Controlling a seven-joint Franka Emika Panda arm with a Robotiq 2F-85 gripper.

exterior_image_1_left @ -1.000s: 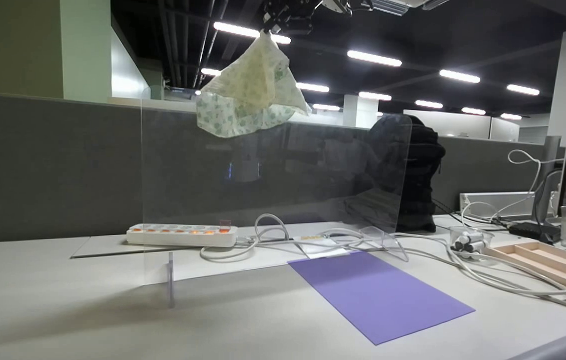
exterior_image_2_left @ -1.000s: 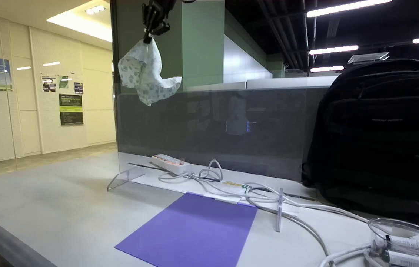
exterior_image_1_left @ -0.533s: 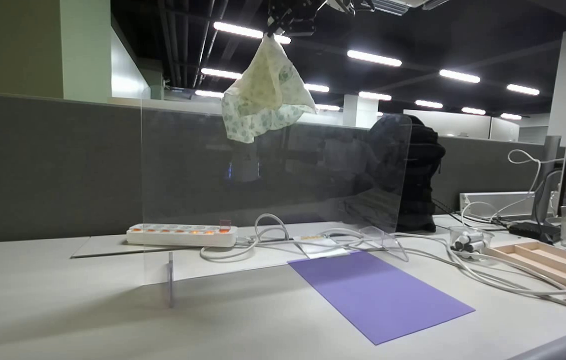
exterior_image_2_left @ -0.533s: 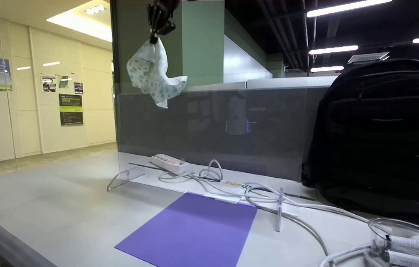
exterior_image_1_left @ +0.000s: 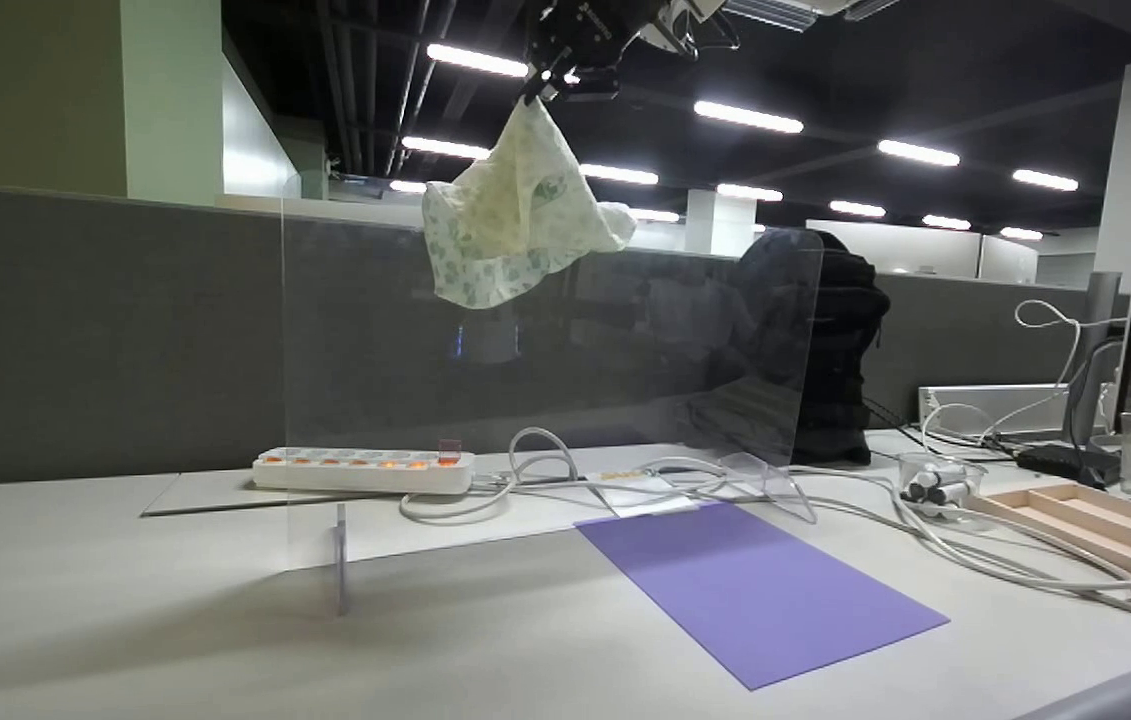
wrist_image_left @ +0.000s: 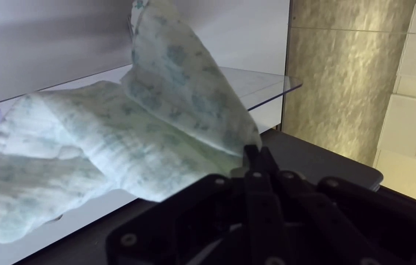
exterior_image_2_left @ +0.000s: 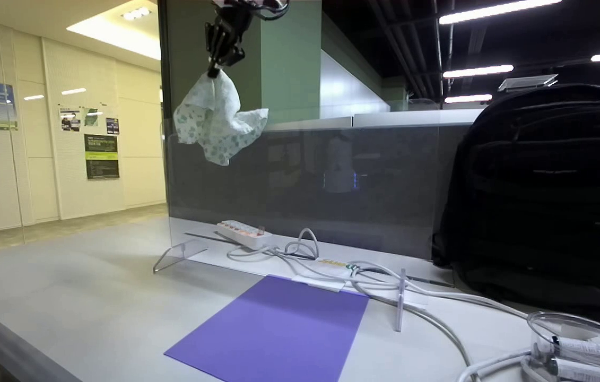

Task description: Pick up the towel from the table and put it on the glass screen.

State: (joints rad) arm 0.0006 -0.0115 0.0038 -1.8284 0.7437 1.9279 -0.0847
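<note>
My claw [wrist_image_left: 258, 154] is pinched tight on the towel [exterior_image_1_left: 515, 215], which hangs above the table [exterior_image_1_left: 185, 660]; in both exterior views it overlaps the top edge of the glass screen [exterior_image_1_left: 645, 340], but if they touch, I cannot tell

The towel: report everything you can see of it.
The towel is a thin, soft-looking cloth, pale and printed with blue-green motifs; part of it looks yellowish in an exterior view. The gripper pinches it at one spot, and from that peak it hangs in loose folds, flaring out to an uneven lower edge, well above the table. In both exterior views it overlaps the upper part of the glass screen; whether it touches the screen cannot be told.
</note>
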